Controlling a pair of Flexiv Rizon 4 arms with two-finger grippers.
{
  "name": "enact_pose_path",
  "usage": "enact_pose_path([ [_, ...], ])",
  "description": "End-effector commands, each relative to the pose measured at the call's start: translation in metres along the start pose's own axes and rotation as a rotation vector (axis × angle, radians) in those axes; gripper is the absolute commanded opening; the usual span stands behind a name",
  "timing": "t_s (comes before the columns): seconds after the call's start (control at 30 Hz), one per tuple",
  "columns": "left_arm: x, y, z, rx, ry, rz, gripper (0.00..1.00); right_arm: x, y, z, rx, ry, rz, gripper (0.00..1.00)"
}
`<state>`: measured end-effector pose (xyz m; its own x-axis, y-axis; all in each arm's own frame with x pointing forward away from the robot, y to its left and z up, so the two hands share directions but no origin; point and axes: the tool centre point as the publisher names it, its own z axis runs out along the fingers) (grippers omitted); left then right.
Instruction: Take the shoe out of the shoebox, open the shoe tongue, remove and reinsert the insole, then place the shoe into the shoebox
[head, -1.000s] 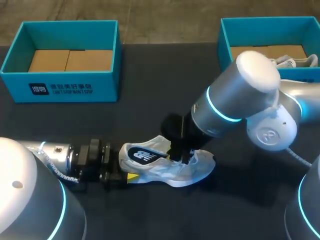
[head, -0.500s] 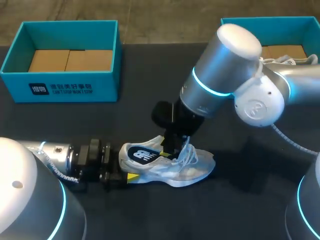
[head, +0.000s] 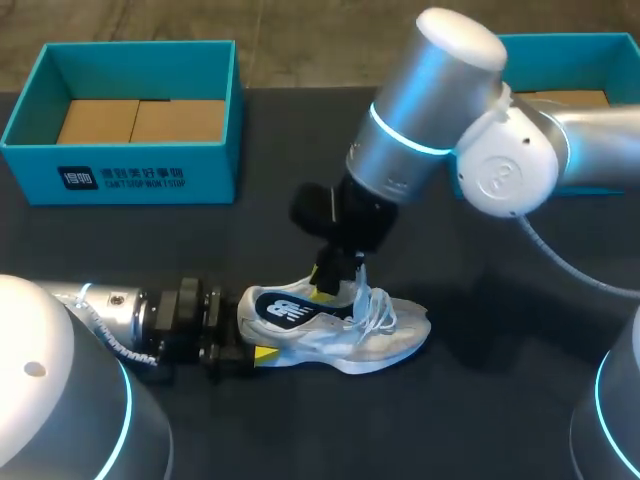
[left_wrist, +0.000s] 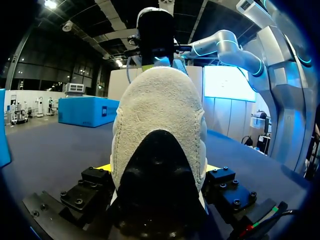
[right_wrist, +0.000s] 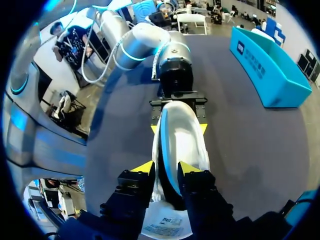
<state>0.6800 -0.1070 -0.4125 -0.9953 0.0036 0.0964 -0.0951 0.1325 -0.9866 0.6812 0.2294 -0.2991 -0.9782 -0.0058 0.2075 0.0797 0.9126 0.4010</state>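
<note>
A white and grey sneaker (head: 345, 330) lies on its sole on the dark table, toe to the right. My left gripper (head: 250, 342) holds its heel from the left, one finger on each side; in the left wrist view the heel (left_wrist: 159, 130) fills the space between the fingers. My right gripper (head: 325, 287) hangs just above the shoe's opening. In the right wrist view its yellow tips (right_wrist: 166, 167) are pressed on a pale strip that rises from the shoe (right_wrist: 177, 125), seemingly the tongue (right_wrist: 167, 200), its inner label showing.
A teal shoebox (head: 150, 175) with a cardboard bottom stands at the back left. A second teal box (head: 590, 42) stands at the back right, largely hidden behind my right arm. Bare table lies in front of and to the right of the shoe.
My right gripper has risen out of the shoe's opening and shifted slightly left, drawing the tongue and laces upward. The left gripper and the shoe's heel have stayed put.
</note>
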Motion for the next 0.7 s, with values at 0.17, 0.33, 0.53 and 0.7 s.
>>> enact_pose_path([
  [0.17, -0.0002, 0.0000, -0.0005, 0.000, -0.001, 0.000, 0.00, 0.0011, 0.0178, 0.0003, -0.005, 0.041, -0.013, 0.30],
  [0.33, -0.0002, 0.0000, -0.0005, 0.000, -0.001, 0.000, 0.00, 0.0015, 0.0186, 0.0062, -0.021, 0.049, -0.003, 0.24],
  [0.53, -0.0002, 0.0000, -0.0005, 0.000, -0.001, 0.000, 0.00, 0.0015, 0.0186, 0.0062, -0.021, 0.049, -0.003, 0.27],
  [0.7, -0.0002, 0.0000, -0.0005, 0.000, -0.001, 0.000, 0.00, 0.0015, 0.0186, 0.0062, -0.021, 0.049, -0.003, 0.31],
])
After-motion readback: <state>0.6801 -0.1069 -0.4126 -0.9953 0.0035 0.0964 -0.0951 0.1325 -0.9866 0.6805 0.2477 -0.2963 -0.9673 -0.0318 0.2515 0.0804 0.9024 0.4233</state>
